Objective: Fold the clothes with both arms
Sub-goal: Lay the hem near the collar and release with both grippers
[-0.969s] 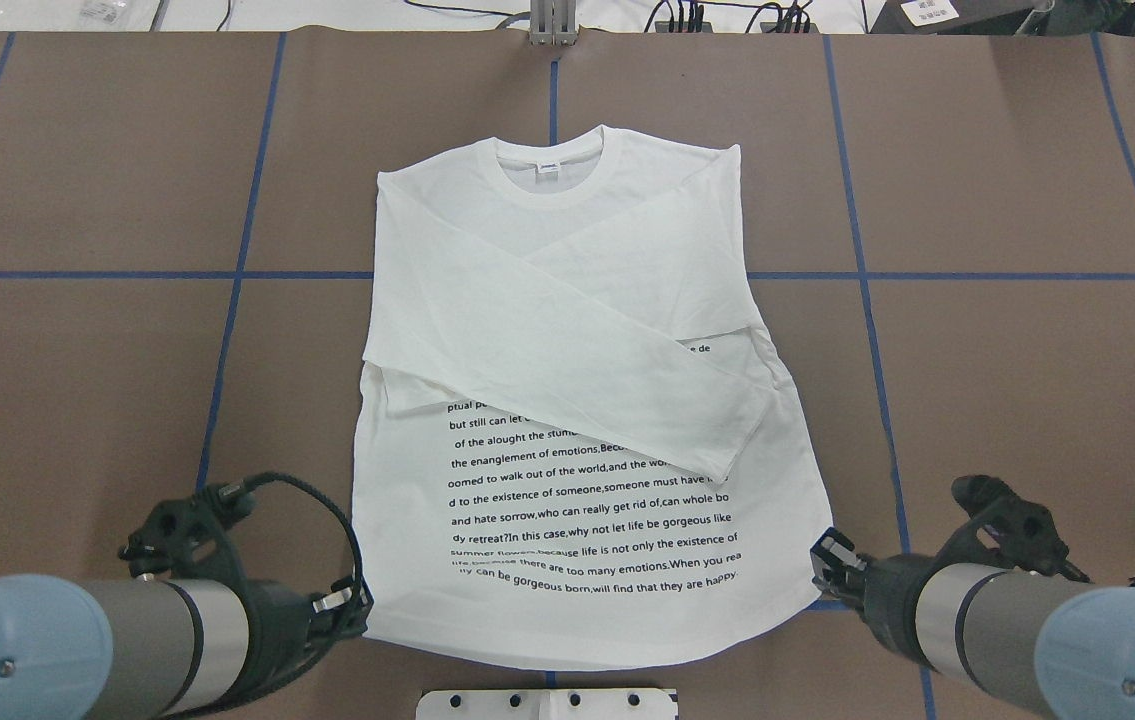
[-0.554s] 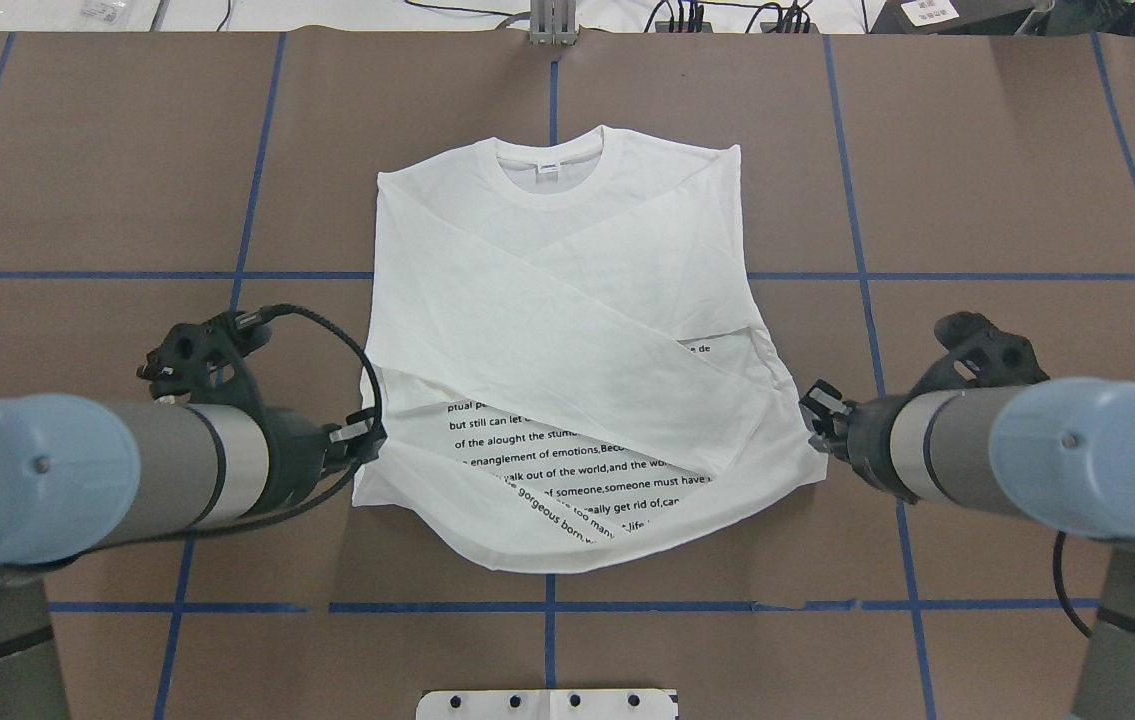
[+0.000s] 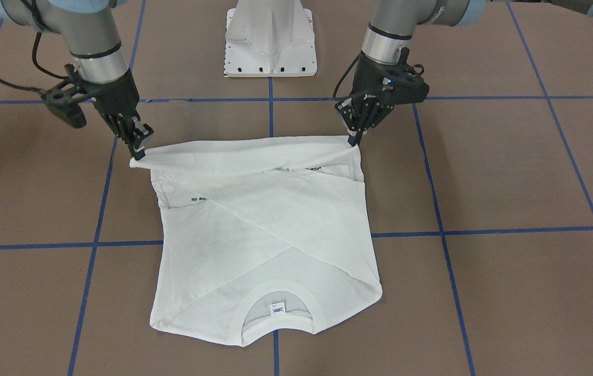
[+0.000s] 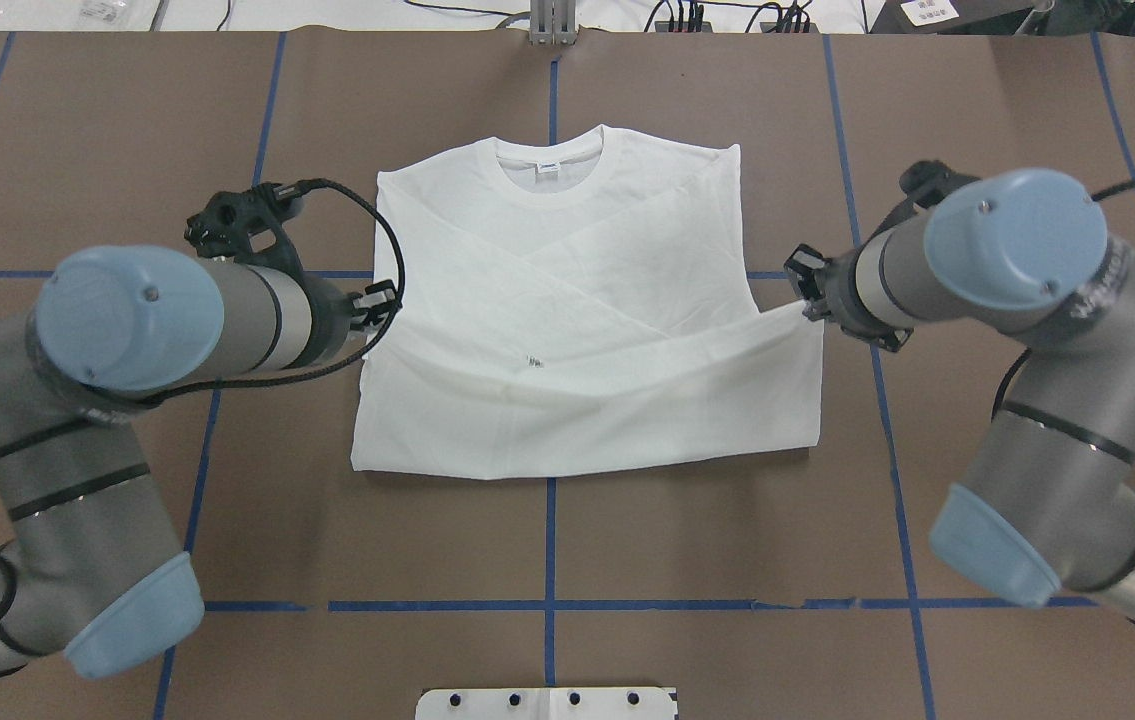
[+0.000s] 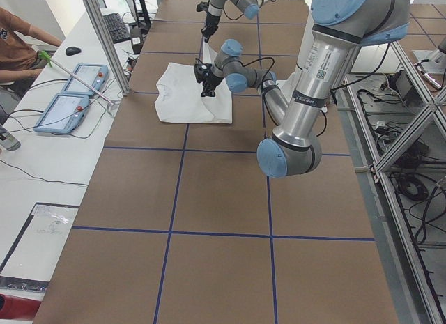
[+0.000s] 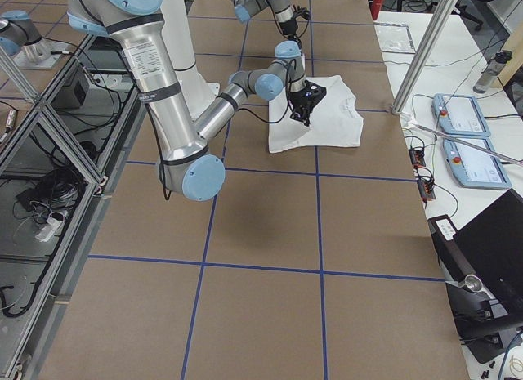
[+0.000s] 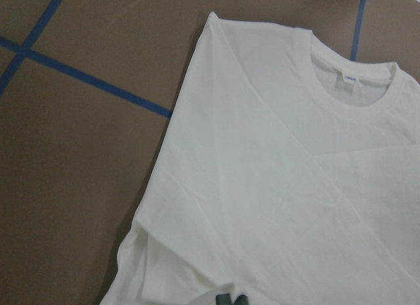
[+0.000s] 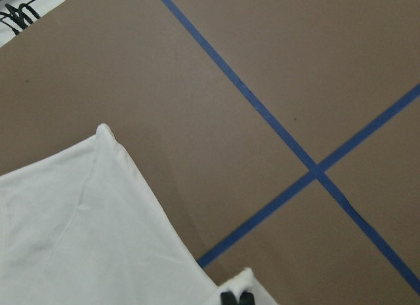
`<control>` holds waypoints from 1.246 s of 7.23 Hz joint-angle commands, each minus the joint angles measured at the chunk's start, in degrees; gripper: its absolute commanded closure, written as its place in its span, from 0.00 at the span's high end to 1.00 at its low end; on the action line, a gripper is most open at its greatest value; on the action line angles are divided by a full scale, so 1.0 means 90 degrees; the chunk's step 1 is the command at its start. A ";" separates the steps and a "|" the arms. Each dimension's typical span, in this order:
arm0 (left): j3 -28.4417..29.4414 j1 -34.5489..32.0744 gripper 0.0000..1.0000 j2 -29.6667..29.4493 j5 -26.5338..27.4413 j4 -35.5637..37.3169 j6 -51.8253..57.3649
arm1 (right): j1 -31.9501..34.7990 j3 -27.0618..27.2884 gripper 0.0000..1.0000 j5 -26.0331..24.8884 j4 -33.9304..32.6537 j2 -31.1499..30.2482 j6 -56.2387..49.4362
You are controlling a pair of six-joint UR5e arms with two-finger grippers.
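The white long-sleeved T-shirt lies on the brown table, collar at the far side and both sleeves crossed over the chest. Its lower half is doubled up over itself, so the black text is almost hidden. My left gripper is shut on the hem's left corner, held a little above the cloth. My right gripper is shut on the hem's right corner. In the front-facing view the left gripper and right gripper stretch the hem taut above the T-shirt. Each wrist view shows cloth pinched between fingertips.
The white pedestal base stands at the near table edge. Blue tape lines grid the brown table. Two control tablets and a seated person are at a side bench beyond the far edge.
Both grippers have carried the hem away from the robot toward the collar, from the near edge to mid-shirt. The lower half now covers the printed text.
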 commanded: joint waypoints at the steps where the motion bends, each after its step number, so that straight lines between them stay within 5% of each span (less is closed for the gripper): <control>1: 0.1455 -0.0461 0.00 -0.0523 0.0004 -0.0958 0.0242 | 0.0357 -0.1742 0.00 0.0004 0.0143 0.1172 -0.0254; 4: 0.2687 -0.0698 0.00 -0.0963 0.0023 -0.2042 0.0400 | 0.0456 -0.3670 0.00 -0.0025 0.1374 0.2034 -0.0264; 9: 0.3629 -0.0785 0.00 -0.1189 0.0014 -0.2718 0.0574 | 0.0465 -0.4240 0.00 -0.0074 0.1834 0.2183 -0.0264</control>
